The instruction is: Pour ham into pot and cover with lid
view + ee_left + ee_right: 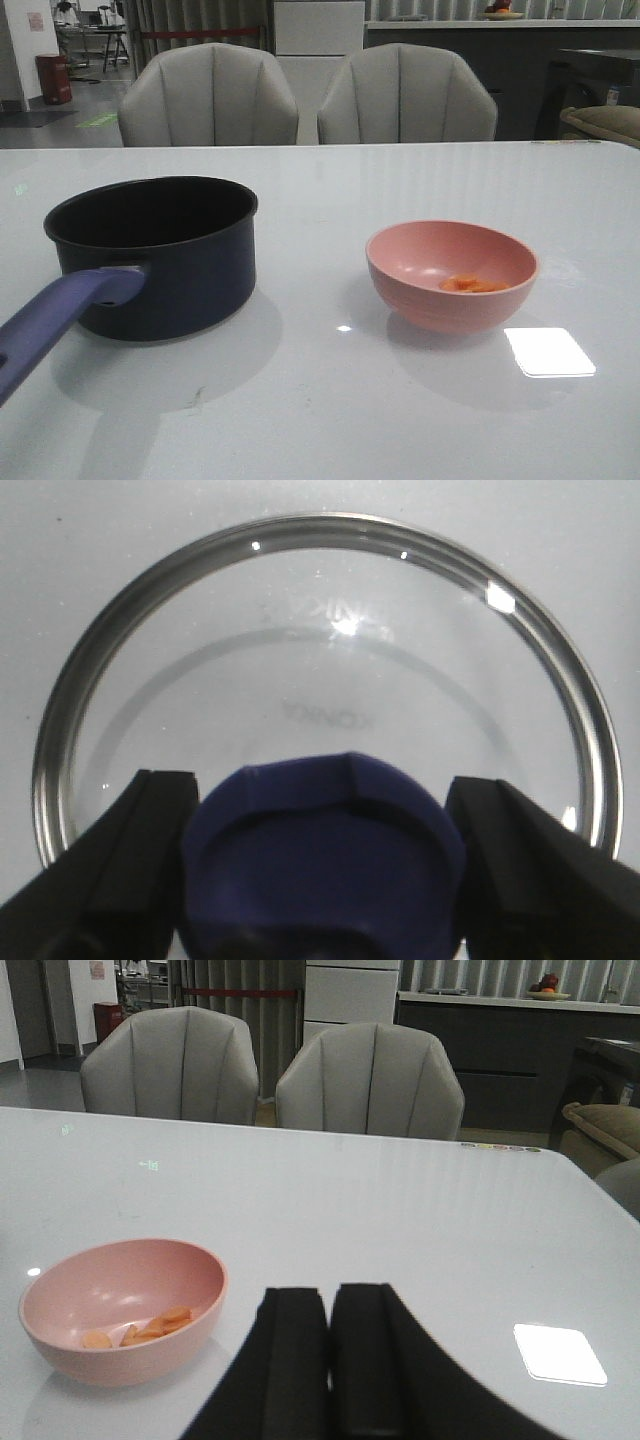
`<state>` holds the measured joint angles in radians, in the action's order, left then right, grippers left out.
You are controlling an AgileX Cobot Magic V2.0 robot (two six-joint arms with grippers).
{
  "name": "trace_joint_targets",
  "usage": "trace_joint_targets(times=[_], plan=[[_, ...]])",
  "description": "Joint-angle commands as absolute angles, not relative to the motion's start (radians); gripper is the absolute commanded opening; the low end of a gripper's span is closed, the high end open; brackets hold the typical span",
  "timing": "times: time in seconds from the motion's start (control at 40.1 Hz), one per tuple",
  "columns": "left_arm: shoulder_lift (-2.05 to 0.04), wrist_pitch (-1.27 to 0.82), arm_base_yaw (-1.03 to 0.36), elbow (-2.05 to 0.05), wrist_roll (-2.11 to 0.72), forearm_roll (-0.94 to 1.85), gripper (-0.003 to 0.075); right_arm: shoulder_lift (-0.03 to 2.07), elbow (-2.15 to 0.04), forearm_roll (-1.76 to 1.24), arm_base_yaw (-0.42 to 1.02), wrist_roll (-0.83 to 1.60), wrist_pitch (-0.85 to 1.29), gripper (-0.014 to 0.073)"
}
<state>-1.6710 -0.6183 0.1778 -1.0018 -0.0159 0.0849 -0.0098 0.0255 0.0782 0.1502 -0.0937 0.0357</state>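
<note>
**A:** Where's the ham [472,285] right now?

**B:** In the pink bowl [452,277], a small orange heap lying low against the wall on the robot's right side. The bowl stands upright on the bench [330,400], to the right of centre in the front view. Nothing has been poured.

**A:** And the pot [160,252]?

**B:** To the left of the bowl, well apart from it, upright with its mouth open. Its long purple-blue handle [55,318] runs toward the robot and off to its left, away from the bowl, so I judge it won't get in the way of a pour from the right.

**A:** Which arm is nearer the bowl?

**B:** The right one, I'd say. In the right wrist view the bowl sits ahead of the right end effector [330,1305] and off to one side, near but not touching. Its two fingers are pressed together, holding nothing, so it would have to spread them before taking the rim.

**A:** The lid [320,680]?

**B:** Flat on the bench, below the left arm, out of the front view. The left end effector [320,810] is spread, one finger on each side of the dark blue knob [325,865]. Whether the pads touch the knob yet, I can't tell.

**A:** So what does the next move turn on?

**B:** Probably the bowl lying off the right end effector's line: it has to swing across before reaching the rim.
</note>
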Motion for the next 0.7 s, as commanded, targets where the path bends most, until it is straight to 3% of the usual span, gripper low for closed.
trace_joint_targets(times=[0.0, 0.1, 0.325, 0.674], plan=[[-1.648, -0.561, 0.179, -1.024, -0.018, 0.098, 0.0305, -0.031, 0.022, 0.094, 0.147, -0.094, -0.039, 0.0148], [-1.654, -0.556, 0.179, -1.024, -0.018, 0.096, 0.0349, -0.031, 0.022, 0.094, 0.147, -0.094, -0.039, 0.0148], [-1.686, -0.57, 0.179, -1.024, -0.018, 0.084, 0.0576, -0.031, 0.022, 0.094, 0.147, -0.094, -0.039, 0.0148], [-1.687, -0.633, 0.177, -1.06, -0.018, 0.073, 0.0589, -0.031, 0.022, 0.094, 0.147, -0.094, -0.039, 0.0148]])
